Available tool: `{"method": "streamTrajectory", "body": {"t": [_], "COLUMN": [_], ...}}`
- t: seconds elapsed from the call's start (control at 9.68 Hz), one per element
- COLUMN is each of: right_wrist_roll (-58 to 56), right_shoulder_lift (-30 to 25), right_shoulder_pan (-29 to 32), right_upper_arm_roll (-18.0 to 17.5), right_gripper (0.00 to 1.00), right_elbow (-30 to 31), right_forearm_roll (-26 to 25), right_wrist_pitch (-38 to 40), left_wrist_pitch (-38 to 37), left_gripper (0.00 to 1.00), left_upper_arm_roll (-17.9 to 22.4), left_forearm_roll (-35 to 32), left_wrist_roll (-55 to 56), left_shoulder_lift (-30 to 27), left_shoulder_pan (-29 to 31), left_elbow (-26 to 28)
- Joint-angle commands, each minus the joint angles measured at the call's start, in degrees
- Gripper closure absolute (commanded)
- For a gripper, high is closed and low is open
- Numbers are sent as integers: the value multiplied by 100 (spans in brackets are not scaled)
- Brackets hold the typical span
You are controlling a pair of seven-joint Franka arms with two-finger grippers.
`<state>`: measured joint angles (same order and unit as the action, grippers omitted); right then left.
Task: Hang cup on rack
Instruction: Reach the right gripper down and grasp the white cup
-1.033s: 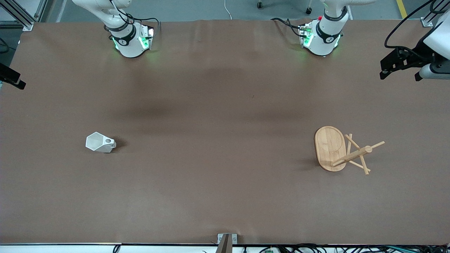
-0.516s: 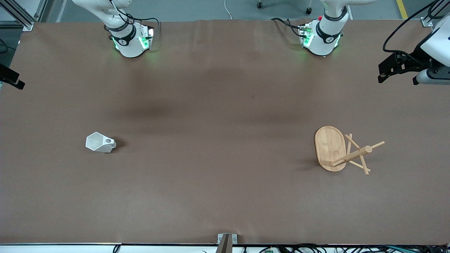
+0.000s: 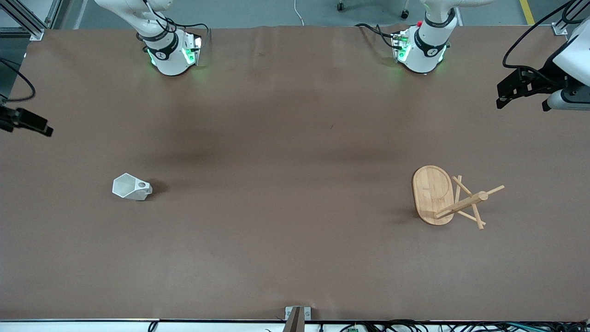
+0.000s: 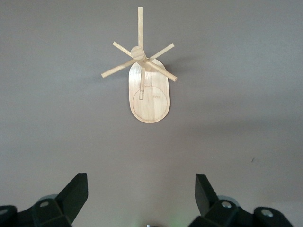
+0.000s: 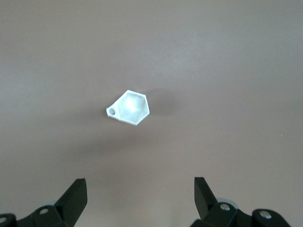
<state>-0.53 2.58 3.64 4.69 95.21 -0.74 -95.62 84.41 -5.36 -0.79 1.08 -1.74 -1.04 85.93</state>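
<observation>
The white faceted cup (image 3: 131,187) sits on the brown table toward the right arm's end, its hexagonal rim and holed handle showing. It also shows in the right wrist view (image 5: 129,108). The bamboo rack (image 3: 435,193) stands on its oval base toward the left arm's end, and it shows in the left wrist view (image 4: 147,92) with its pegs fanned out. My left gripper (image 4: 140,189) is open and empty, high over the table's edge (image 3: 507,92), apart from the rack. My right gripper (image 5: 140,189) is open and empty, high at the other table edge (image 3: 32,123), apart from the cup.
The brown table (image 3: 295,152) is bare between cup and rack. The two arm bases (image 3: 170,55) (image 3: 421,50) stand farthest from the front camera. A small metal bracket (image 3: 297,316) sits at the table's nearest edge.
My right gripper has come farther into the front view over the table's edge. My left gripper has shifted only slightly. Cup and rack have not moved.
</observation>
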Motion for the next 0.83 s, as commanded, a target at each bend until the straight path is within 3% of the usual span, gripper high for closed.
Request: {"method": "streamTrajectory", "body": {"t": [0.0, 0.21, 0.52, 0.72], "right_wrist_roll": [-61, -61, -578, -606], "right_shoulder_lift": [-135, 40, 839, 1042], "right_shoulder_pan": [49, 14, 49, -12], "right_upper_arm_roll": [-30, -30, -56, -56], "right_gripper": [0, 0, 0, 0], "right_elbow": [1082, 1980, 2377, 3008], "right_forearm_roll": [4, 13, 83, 92], "right_wrist_pitch": [-1171, -2508, -3652, -4723], "left_wrist_pitch": [5, 5, 23, 23], "left_gripper": [0, 0, 0, 0], "left_upper_arm_roll": [0, 0, -9, -9], "left_forearm_roll": [-44, -44, -35, -35], "left_wrist_roll": [-12, -12, -3, -20], "left_shoulder_lift": [87, 87, 95, 95], "left_shoulder_pan": [-19, -10, -19, -10], "left_elbow": [55, 55, 64, 73]}}
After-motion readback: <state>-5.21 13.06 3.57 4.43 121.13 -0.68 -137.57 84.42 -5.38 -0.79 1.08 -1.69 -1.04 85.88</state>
